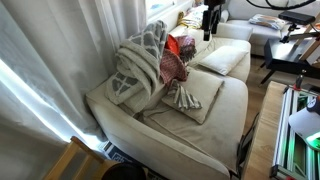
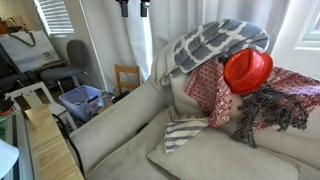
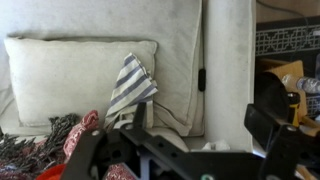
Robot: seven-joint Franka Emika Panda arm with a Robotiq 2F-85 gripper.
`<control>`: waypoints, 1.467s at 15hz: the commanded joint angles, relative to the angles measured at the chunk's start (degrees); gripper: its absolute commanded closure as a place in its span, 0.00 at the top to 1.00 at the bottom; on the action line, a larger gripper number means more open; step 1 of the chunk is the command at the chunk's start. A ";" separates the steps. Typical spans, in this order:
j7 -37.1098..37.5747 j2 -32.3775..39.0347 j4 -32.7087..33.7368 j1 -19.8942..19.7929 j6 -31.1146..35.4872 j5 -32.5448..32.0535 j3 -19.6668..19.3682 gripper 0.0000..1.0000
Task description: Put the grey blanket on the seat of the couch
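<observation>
The grey and white patterned blanket (image 1: 138, 62) lies bunched over the couch back, and it shows in both exterior views (image 2: 215, 42). A striped end hangs down onto the seat cushion (image 2: 184, 133), and this end also shows in the wrist view (image 3: 130, 88). My gripper (image 1: 210, 18) hangs high above the couch, well clear of the blanket, at the top edge of an exterior view (image 2: 133, 7). In the wrist view its jaws (image 3: 180, 140) are spread wide with nothing between them.
A red hat (image 2: 247, 70) and a red patterned throw (image 2: 208, 95) with a fringe lie against the blanket. A square pillow (image 1: 222, 58) rests on the seat. White curtains (image 1: 60, 50) hang behind the couch. A blue basket (image 2: 80, 100) and a wooden chair (image 2: 127, 78) stand beside it.
</observation>
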 commanded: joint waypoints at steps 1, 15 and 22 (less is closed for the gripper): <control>10.09 7.44 7.28 0.96 4.19 -2.60 3.56 1.00; 27.21 22.85 20.60 4.26 12.42 -10.23 5.36 1.00; 45.91 35.40 30.81 10.63 15.39 -22.83 1.06 1.00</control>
